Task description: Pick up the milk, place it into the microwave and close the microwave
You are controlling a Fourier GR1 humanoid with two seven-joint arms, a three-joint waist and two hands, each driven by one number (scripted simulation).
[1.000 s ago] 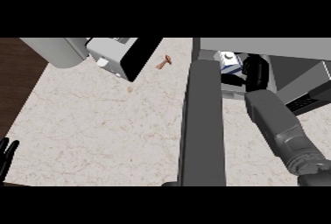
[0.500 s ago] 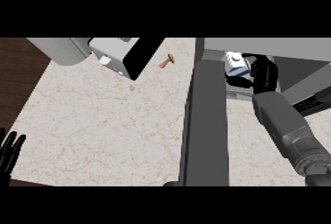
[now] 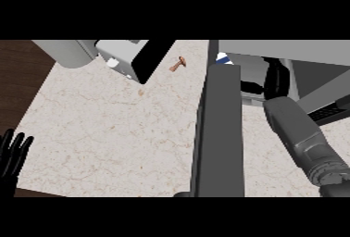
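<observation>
The counter (image 3: 103, 129) looks like pale, veined stone, matt. The microwave door (image 3: 220, 139) is smooth dark grey. The floor (image 3: 19, 69) looks like dark wood.

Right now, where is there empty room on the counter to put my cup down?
The big bare patch of counter lies between the open microwave door and the left hand resting at the lower left edge. It is crowded at the top, by the grey appliance and small brown thing, and inside the microwave with the right hand.
</observation>
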